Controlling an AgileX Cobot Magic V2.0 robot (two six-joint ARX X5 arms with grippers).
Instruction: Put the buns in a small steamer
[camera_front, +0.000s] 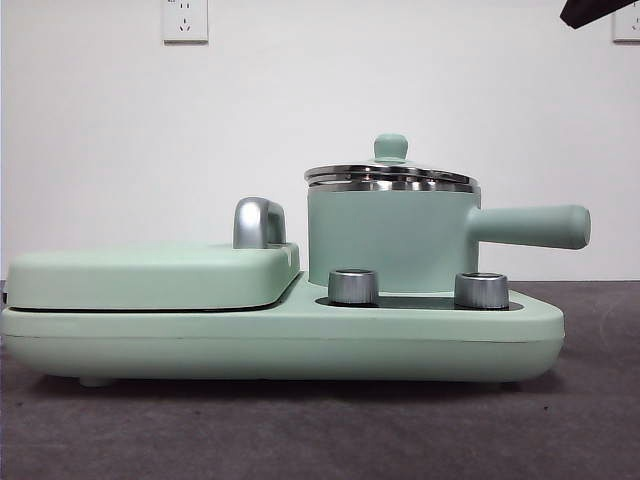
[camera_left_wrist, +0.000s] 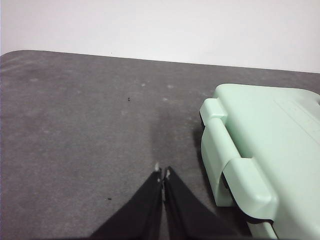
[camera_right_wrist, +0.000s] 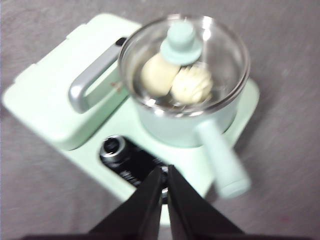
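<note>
Two steel knobs (camera_front: 353, 286) stand nearest the camera in the front view, low in the middle of the frame, on the mint-green cooker base (camera_front: 280, 340). Behind them the small steamer (camera_front: 390, 235) sits right of centre with its glass lid (camera_front: 390, 175) on, its handle (camera_front: 530, 226) pointing to the right edge. At the left lies the flat griddle lid (camera_front: 150, 275) with a chrome handle (camera_front: 258, 222). One black arm tip (camera_front: 598, 10) shows in the upper right corner.

From the left wrist, the left gripper (camera_left_wrist: 162, 175) is at the bottom centre, jaws pressed together and holding nothing, above grey table (camera_left_wrist: 75, 125); the cooker's edge fills the lower right.

From the right wrist, the right gripper (camera_right_wrist: 164, 172), also clenched and empty, hangs at the bottom centre above the control panel. Both buns (camera_right_wrist: 175, 80) lie inside the steamer in the upper middle, touching each other under the lid.

The task looks finished. The risk I judge now is that the right arm moves carelessly and hits the long handle, which would shift the pot or its lid.
</note>
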